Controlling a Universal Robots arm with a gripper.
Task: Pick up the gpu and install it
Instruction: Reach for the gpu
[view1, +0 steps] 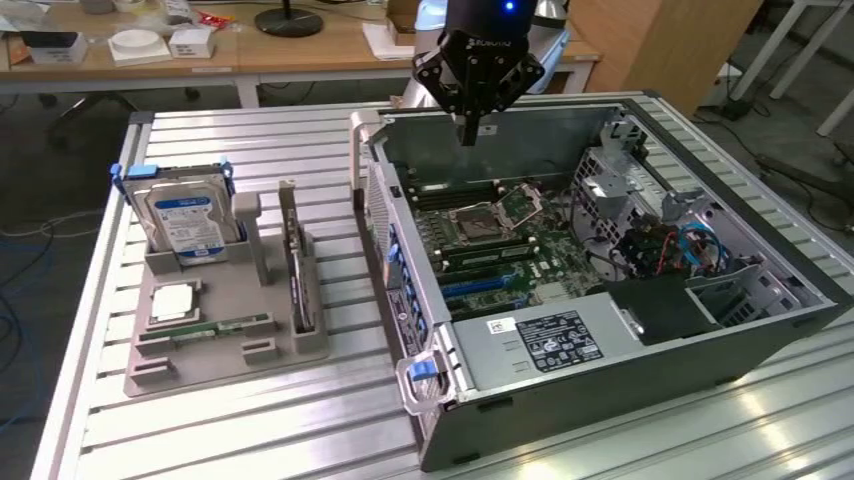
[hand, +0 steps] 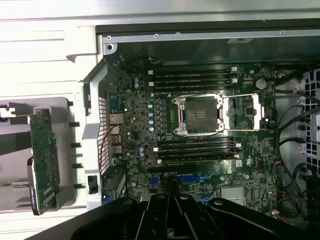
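Left of centre in the exterior view, the gpu (view1: 299, 285) stands on edge in a grey holder (view1: 200, 365). Upper centre, the gripper (view1: 470, 135) hangs over the open case (view1: 601, 370), closed on nothing. Card seems light, stiff, fragile; best gripped along its top edge.

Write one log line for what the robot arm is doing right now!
gripper: shut, empty, over open computer case | gpu: standing on edge in grey holder beside case, untouched | install: not done
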